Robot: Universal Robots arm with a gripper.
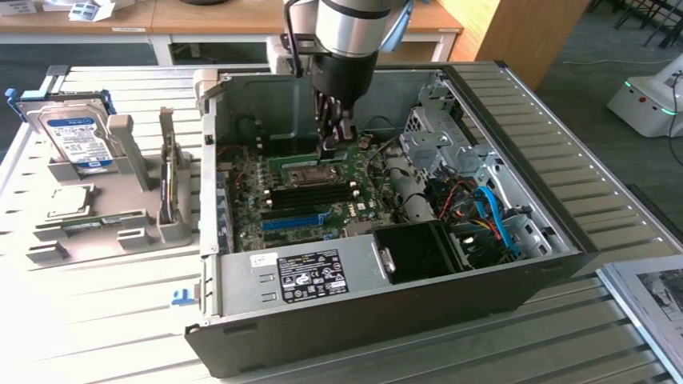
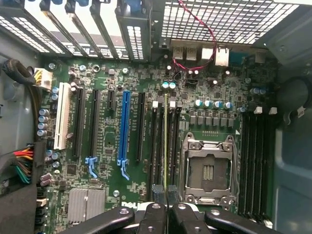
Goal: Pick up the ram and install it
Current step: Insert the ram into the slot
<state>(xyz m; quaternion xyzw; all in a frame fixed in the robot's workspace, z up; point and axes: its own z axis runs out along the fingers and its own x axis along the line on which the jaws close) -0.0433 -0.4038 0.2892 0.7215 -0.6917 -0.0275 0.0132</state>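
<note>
case (image 1: pixel 353 336) open on top, bare motherboard (image 2: pixel 146 180) below, cables (image 1: pixel 493 212) and black shroud (image 1: pixel 421 252) crowding one side

Fingers (image 2: pixel 152 219) pinching ram (image 2: pixel 165 141), edge-on along memory slots (image 2: pixel 157 141), beside socket (image 2: pixel 207 170)

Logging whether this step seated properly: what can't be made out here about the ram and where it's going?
- How far above the slots the ram is: the wrist view sees it edge-on, so height is unreadable.
- The ram's gripped end: in the exterior view, the gripper covers it.
- The near-end latch: in the wrist view, the gripper's fingers cover it.
</note>
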